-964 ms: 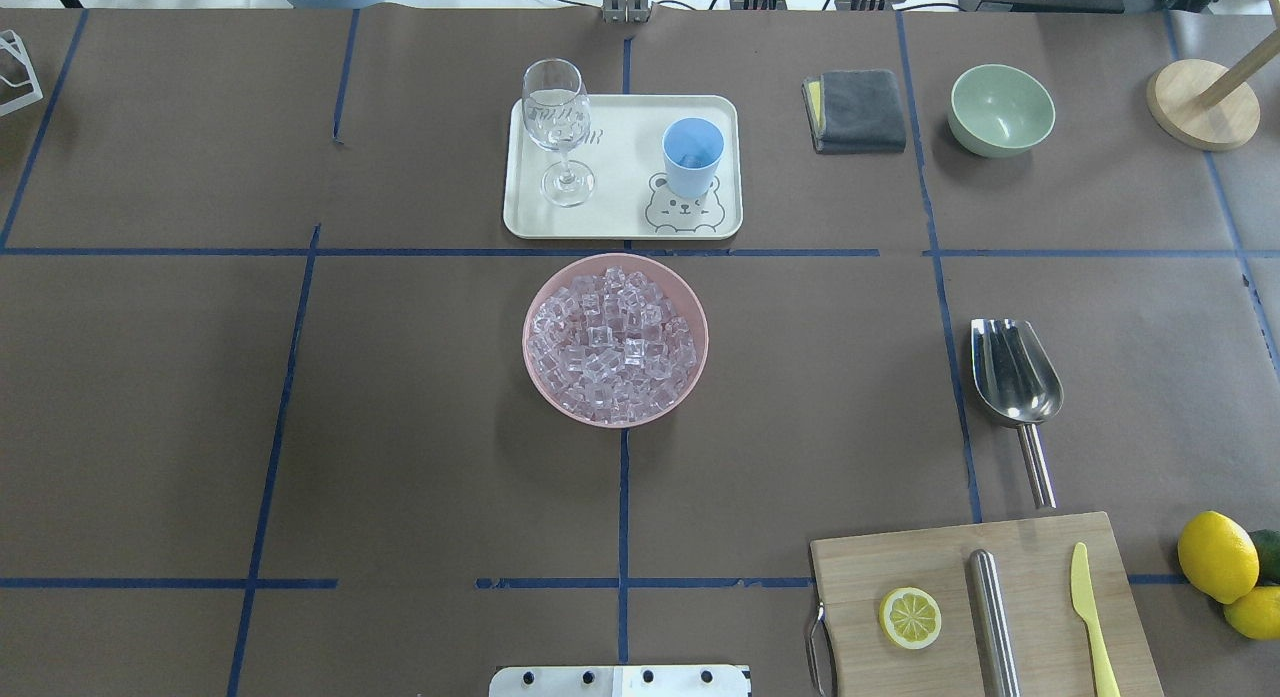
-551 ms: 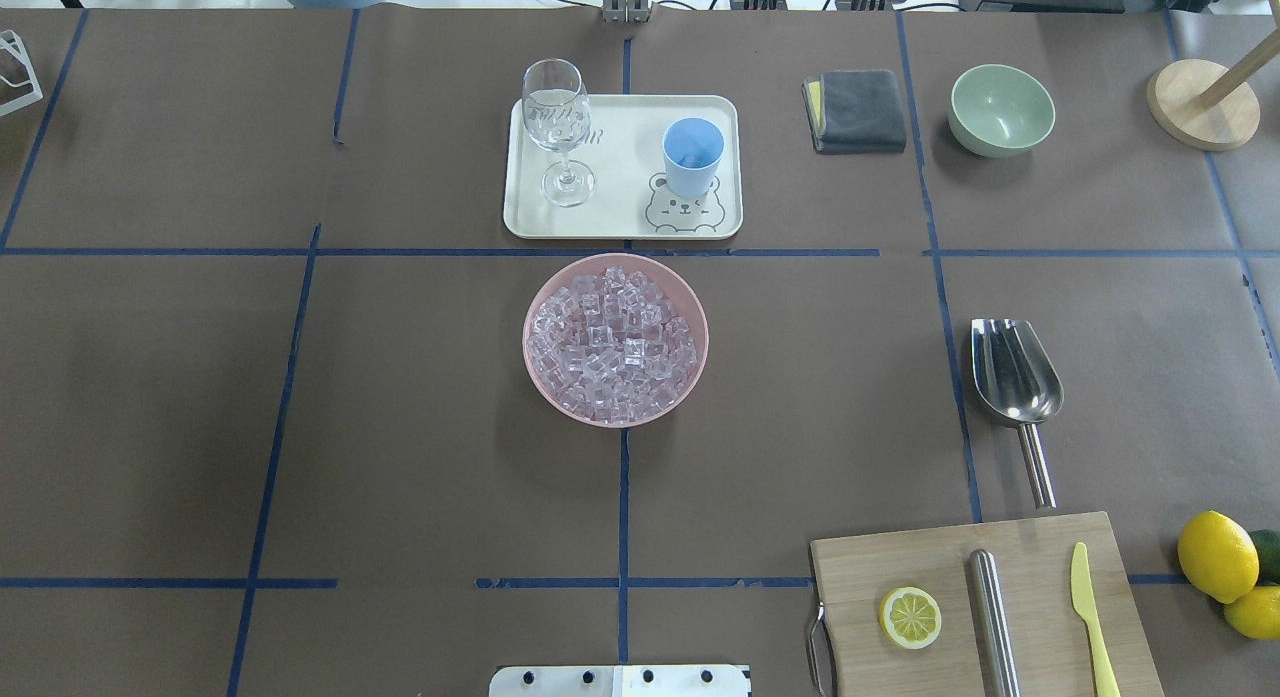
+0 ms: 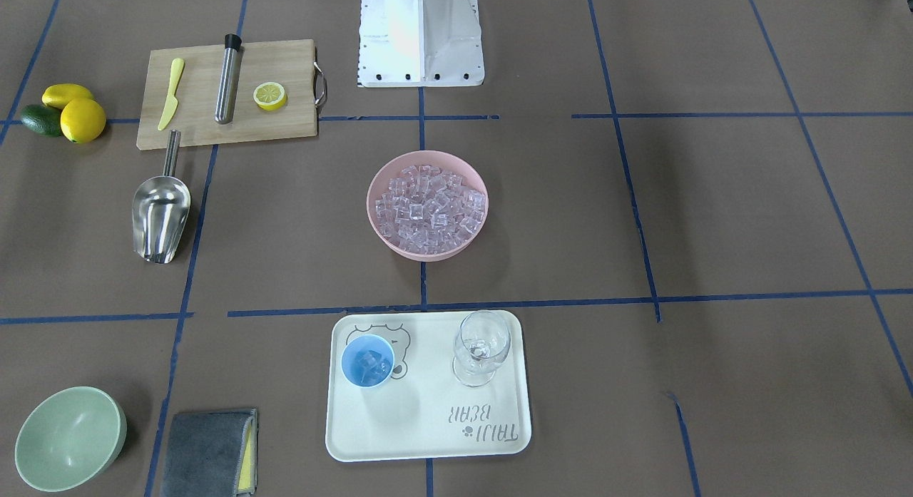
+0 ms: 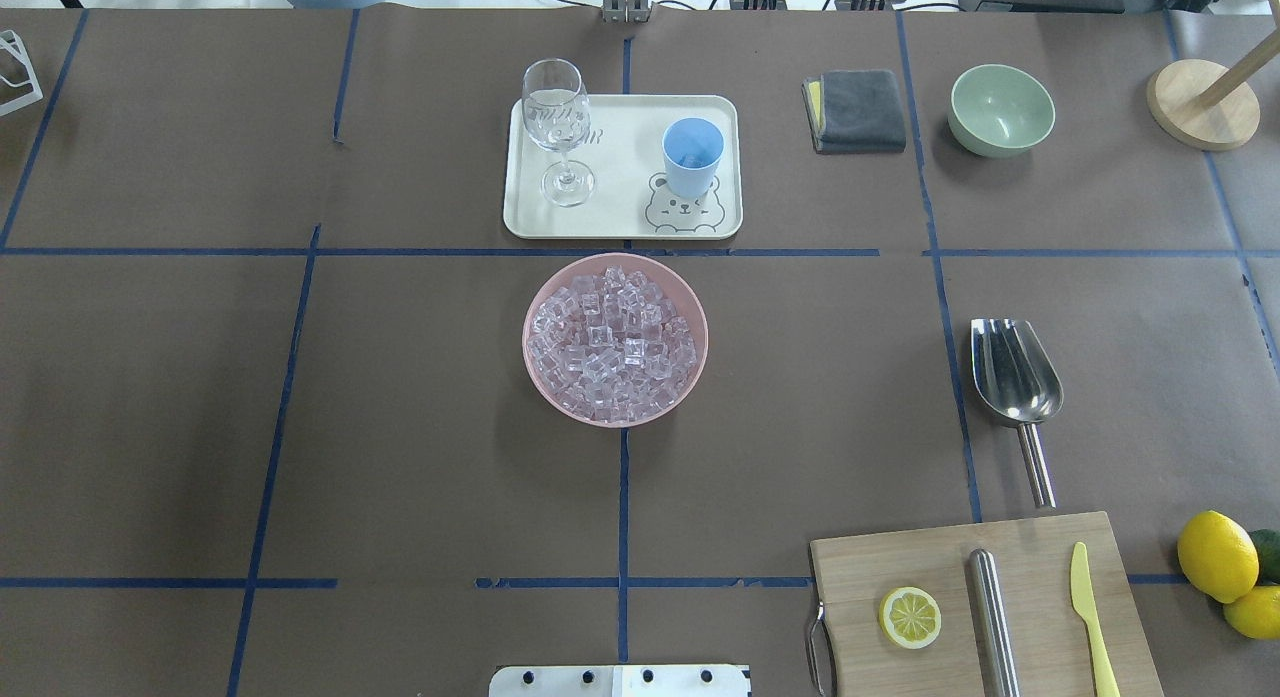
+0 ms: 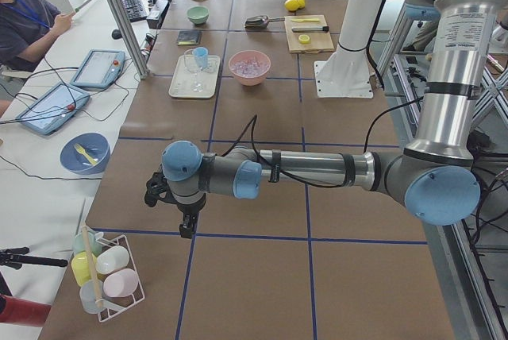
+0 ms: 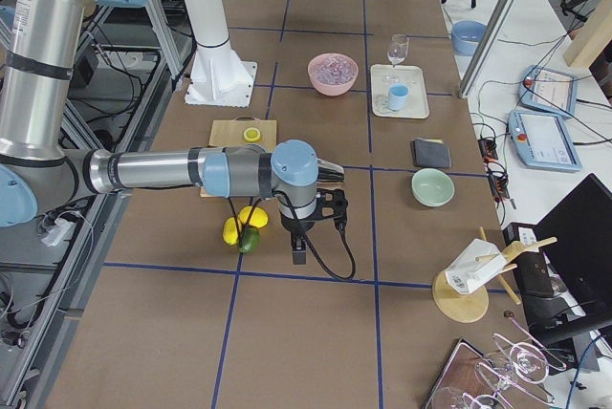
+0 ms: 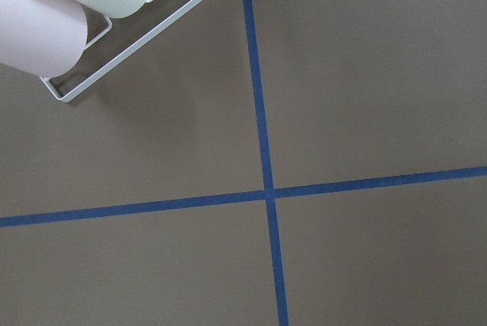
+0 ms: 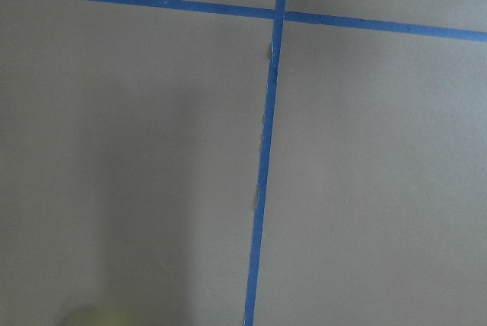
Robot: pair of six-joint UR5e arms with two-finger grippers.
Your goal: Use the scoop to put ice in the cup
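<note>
The ice (image 4: 612, 343) fills a pink bowl (image 4: 700, 317) at the table's middle; it also shows in the front-facing view (image 3: 428, 205). The light-blue cup (image 4: 692, 155) stands upright on a cream tray (image 4: 620, 222), and a few cubes lie inside the cup (image 3: 367, 361). The steel scoop (image 4: 1015, 377) lies flat on the table at the right, handle toward the robot. My left gripper (image 5: 186, 225) hangs over the table's far left end and my right gripper (image 6: 298, 251) near the lemons; I cannot tell whether either is open or shut. Neither holds anything that I can see.
A stemmed glass (image 4: 556, 127) stands on the tray. A grey cloth (image 4: 855, 110) and green bowl (image 4: 1001, 109) are at the back right. A cutting board (image 4: 920, 567) holds a steel cylinder (image 4: 993, 622), yellow knife and lemon slice; lemons (image 4: 1216, 555) lie beside it. A cup rack (image 7: 114, 44) is near the left wrist.
</note>
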